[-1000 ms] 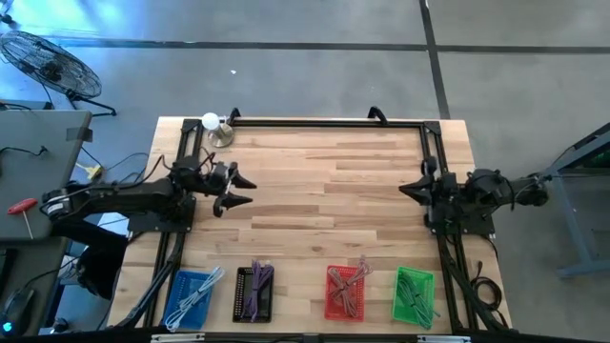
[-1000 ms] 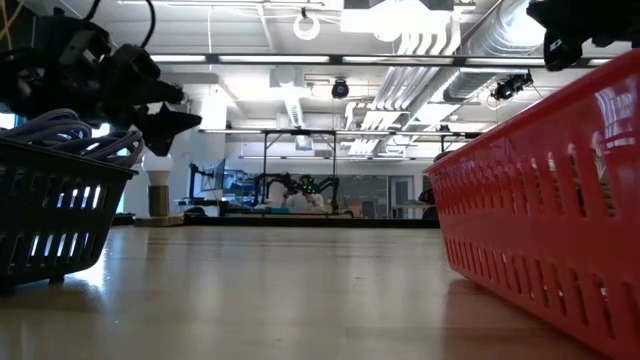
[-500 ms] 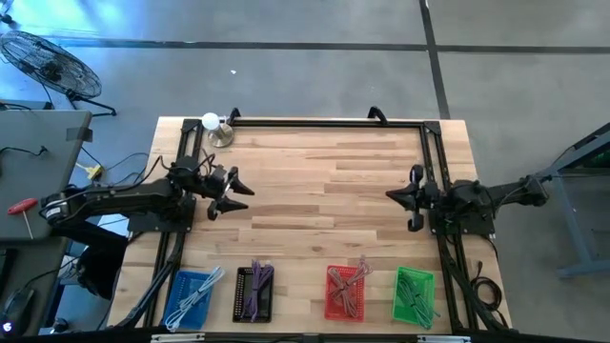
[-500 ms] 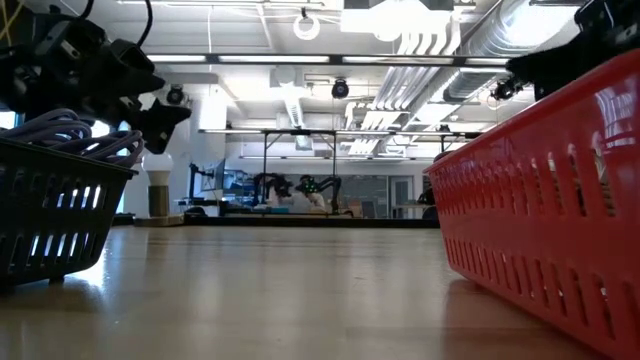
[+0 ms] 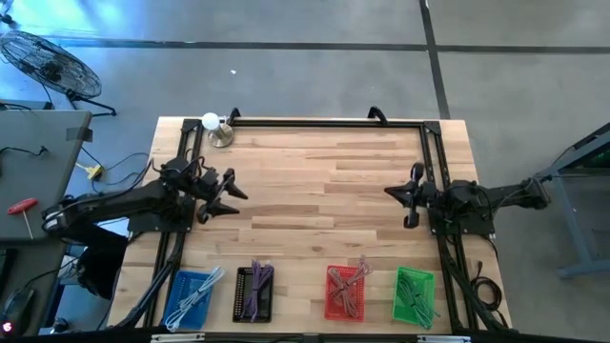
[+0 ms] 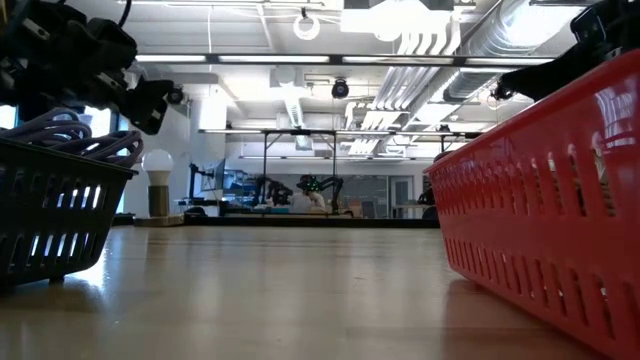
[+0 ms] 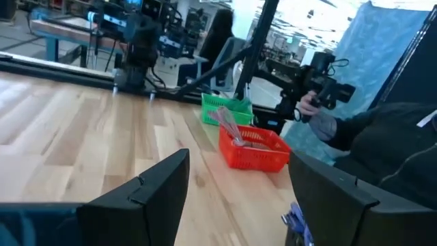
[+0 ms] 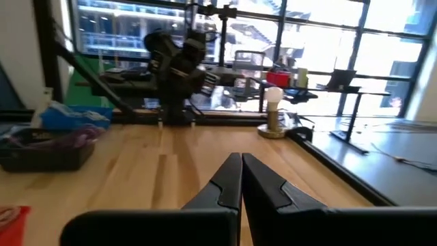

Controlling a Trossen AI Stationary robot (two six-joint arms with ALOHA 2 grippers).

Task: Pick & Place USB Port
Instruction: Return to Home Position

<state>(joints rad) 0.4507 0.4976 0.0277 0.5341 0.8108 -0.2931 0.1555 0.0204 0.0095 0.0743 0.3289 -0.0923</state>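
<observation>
Four baskets stand in a row on the tabletop along its near edge: blue [image 5: 191, 296], black [image 5: 254, 292], red [image 5: 346, 292] and green [image 5: 415, 294]. Each holds bundled cables; a USB port I cannot single out among them. My left gripper [image 5: 232, 202] hovers open above the table's left side, level, with nothing between its fingers [image 7: 232, 205]. My right gripper [image 5: 391, 192] hovers shut above the right side, pointing level toward the left, and is empty in the right wrist view [image 8: 240, 179].
A light bulb on a round base [image 5: 213, 128] stands at the far left corner. A black frame [image 5: 329, 123] runs along the far edge and both sides. Bare wood [image 5: 324, 200] lies between the two grippers. A person's hand [image 7: 317, 123] shows beyond the table.
My right gripper has sunk toward the table and reached a little toward the left. My left gripper has drawn back toward the table's left edge, turning somewhat, and stays open.
</observation>
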